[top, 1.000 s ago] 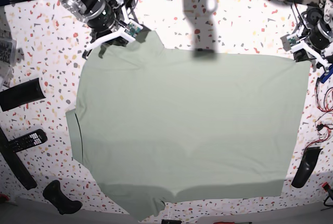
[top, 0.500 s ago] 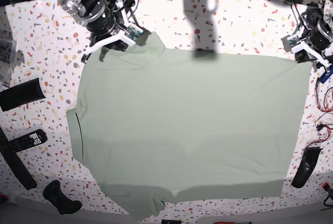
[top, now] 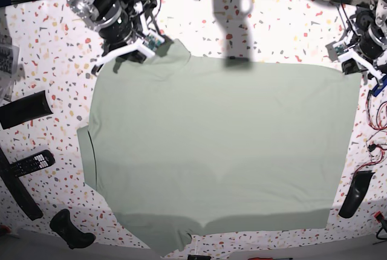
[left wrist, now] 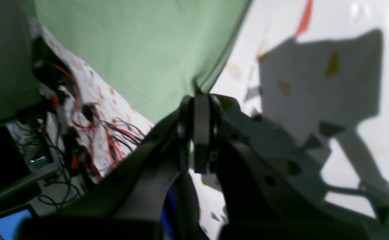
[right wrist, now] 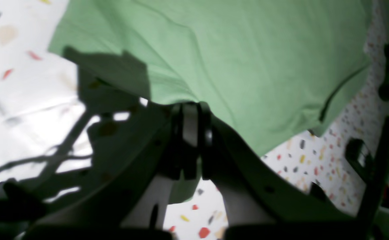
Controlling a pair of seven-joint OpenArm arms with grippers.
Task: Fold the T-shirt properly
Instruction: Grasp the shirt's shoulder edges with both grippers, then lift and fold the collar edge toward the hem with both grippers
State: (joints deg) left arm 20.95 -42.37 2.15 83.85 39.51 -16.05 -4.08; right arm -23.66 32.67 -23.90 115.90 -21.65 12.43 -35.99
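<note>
The T-shirt [top: 217, 145] is a big pale green cloth lying flat over most of the speckled table [top: 290, 24]. At the shirt's far left corner, my right gripper [top: 121, 54] is shut on the cloth; the right wrist view shows its closed fingertips [right wrist: 189, 110] pinching the green edge [right wrist: 247, 66]. My left gripper [top: 354, 65] is shut on the far right corner. In the left wrist view its tips [left wrist: 196, 100] clamp the point of the cloth [left wrist: 141, 50]. A short sleeve [top: 86, 151] sticks out at the left edge.
A remote [top: 33, 162], a black case [top: 24, 107] and a black handle [top: 69, 228] lie along the table's left side. A black object [top: 355, 192] and loose red and black wires [top: 378, 133] sit at the right edge.
My right arm has moved only slightly, and the shirt's far left corner is almost where it was. The left arm has barely moved.
</note>
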